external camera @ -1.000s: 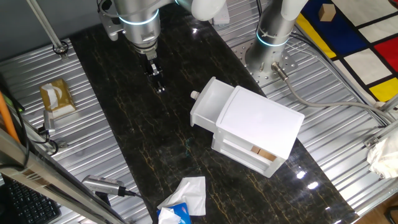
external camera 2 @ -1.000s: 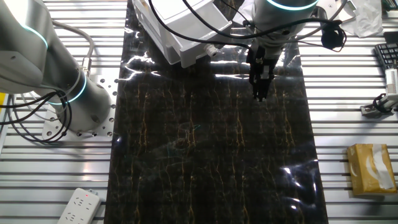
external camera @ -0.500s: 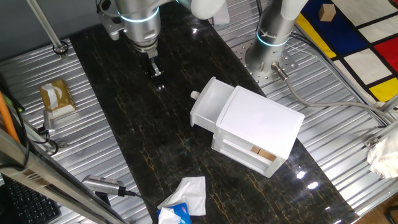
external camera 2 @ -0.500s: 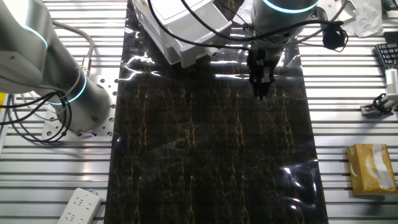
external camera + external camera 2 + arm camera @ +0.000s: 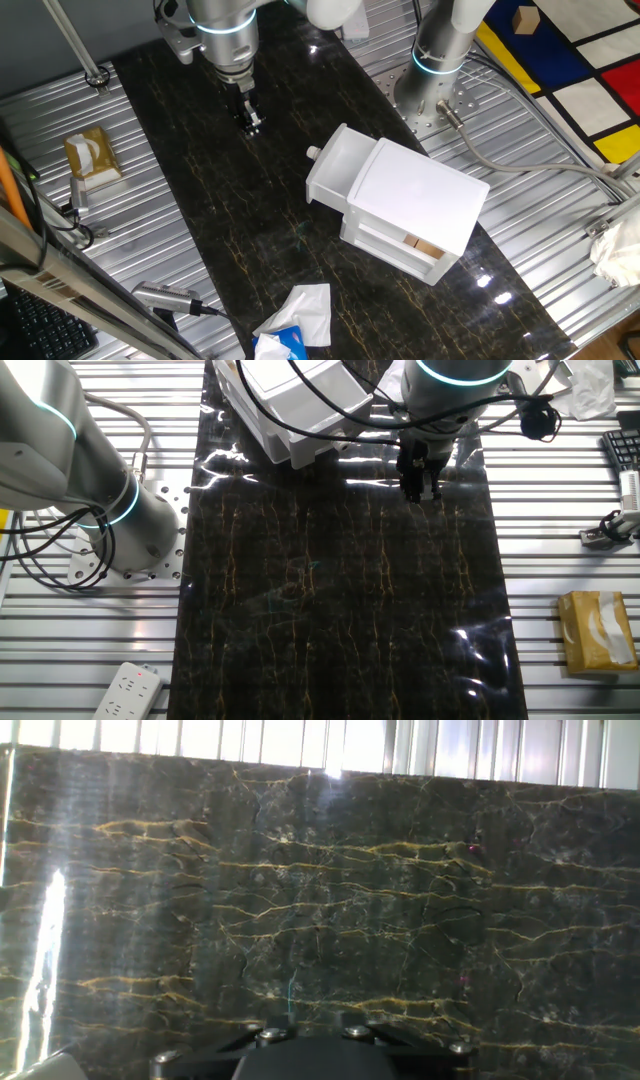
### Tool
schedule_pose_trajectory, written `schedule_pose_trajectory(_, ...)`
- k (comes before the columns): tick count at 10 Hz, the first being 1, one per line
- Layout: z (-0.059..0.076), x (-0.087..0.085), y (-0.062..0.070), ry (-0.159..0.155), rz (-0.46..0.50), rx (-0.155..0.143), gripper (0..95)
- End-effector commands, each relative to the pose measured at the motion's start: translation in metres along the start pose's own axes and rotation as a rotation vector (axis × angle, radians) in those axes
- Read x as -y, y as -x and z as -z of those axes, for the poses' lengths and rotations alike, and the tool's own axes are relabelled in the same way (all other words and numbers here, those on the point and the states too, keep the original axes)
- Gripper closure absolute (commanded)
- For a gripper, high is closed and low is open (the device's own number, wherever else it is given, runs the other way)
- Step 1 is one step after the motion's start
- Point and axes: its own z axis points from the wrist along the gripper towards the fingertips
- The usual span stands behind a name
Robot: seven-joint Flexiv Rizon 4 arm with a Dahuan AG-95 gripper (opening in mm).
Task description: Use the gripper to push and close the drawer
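Note:
The white drawer (image 5: 338, 168) stands pulled out of the white cabinet (image 5: 420, 200) toward the left, with its small round knob (image 5: 313, 152) on the front. In the other fixed view the cabinet (image 5: 295, 400) is at the top edge. My gripper (image 5: 251, 122) hangs over the dark marble board, left of and beyond the knob, apart from the drawer. Its narrow black fingers look closed and hold nothing. It also shows in the other fixed view (image 5: 418, 490). The hand view shows marble, the ribbed metal table and the hand's black housing (image 5: 300, 1058); the fingertips are hidden.
A lower knobless drawer (image 5: 400, 245) shows tan blocks. Crumpled tissue and a blue pack (image 5: 295, 320) lie at the board's near end. A second silver arm on a round base (image 5: 430, 75) stands behind the cabinet. A tan tissue box (image 5: 90, 155) sits at the left.
My gripper has hardly moved above the marble board. The drawer and cabinet have not moved.

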Motion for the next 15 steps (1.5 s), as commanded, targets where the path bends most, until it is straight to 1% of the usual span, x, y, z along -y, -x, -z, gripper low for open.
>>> schedule_pose_trajectory(1, 0.0002, -0.0001, 0.0001, 0.01, 0.004, -0.008, 95.0)
schedule_pose_trajectory(2, 0.0003, 0.0001, 0.0, 0.017, 0.005, -0.011, 95.0)
schedule_pose_trajectory(4, 0.0008, 0.0011, -0.0007, 0.117, -0.007, -0.034, 95.0)
schedule_pose_trajectory(5, 0.0009, 0.0011, -0.0007, 0.18, -0.01, -0.058, 95.0)
schedule_pose_trajectory(6, 0.0009, 0.0011, -0.0007, 0.267, -0.016, -0.087, 95.0)
schedule_pose_trajectory(7, 0.0009, 0.0011, -0.0007, 0.334, -0.025, -0.099, 95.0)
schedule_pose_trajectory(8, 0.0006, 0.0007, -0.0006, 0.434, -0.055, -0.112, 95.0)
schedule_pose_trajectory(9, -0.0003, -0.0009, 0.0, 0.508, -0.082, -0.119, 95.0)
schedule_pose_trajectory(10, -0.0011, -0.0023, 0.0005, 0.53, -0.093, -0.121, 95.0)
schedule_pose_trajectory(11, -0.0033, -0.0055, 0.0018, 0.582, -0.109, -0.127, 95.0)
schedule_pose_trajectory(12, -0.0039, -0.0059, 0.0022, 0.601, -0.115, -0.13, 95.0)
schedule_pose_trajectory(13, -0.0039, -0.0059, 0.0023, 0.609, -0.112, -0.132, 95.0)
schedule_pose_trajectory(15, -0.0041, -0.0063, 0.0026, 0.605, -0.112, -0.134, 95.0)
